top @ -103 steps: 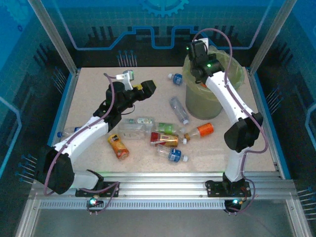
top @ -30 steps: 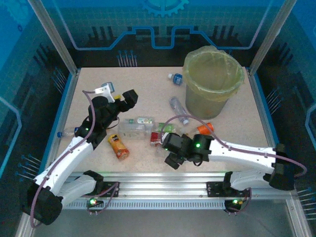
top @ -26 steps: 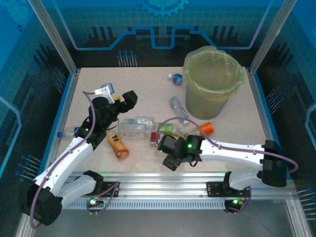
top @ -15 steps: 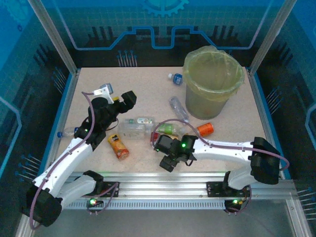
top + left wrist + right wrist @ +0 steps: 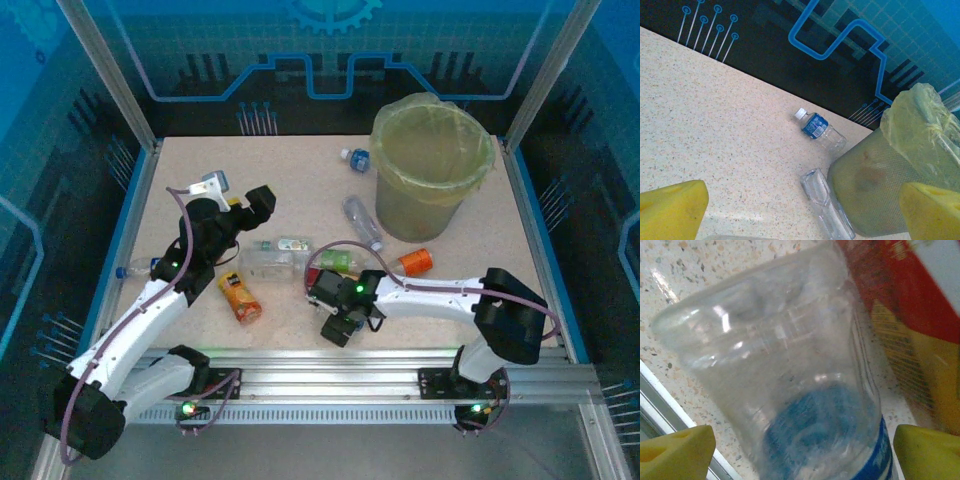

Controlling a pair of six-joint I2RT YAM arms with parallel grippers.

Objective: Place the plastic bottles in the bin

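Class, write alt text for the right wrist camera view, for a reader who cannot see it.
A clear plastic bottle with a blue label lies on the speckled table, between the yellow fingertips of the open right hand. A red-and-yellow labelled bottle lies beside it.

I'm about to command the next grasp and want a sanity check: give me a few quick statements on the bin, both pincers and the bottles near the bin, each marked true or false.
1. The bin stands upright at the far right of the table. True.
2. The right pincer is shut on a bottle. False: it is open, its fingertips either side of a clear blue-banded bottle.
3. The left pincer is open and holds nothing. True.
4. The white-capped bottle is inside the bin. False: it lies on the table, left of the bin.
5. A crushed clear bottle lies on the table close to the bin. True.
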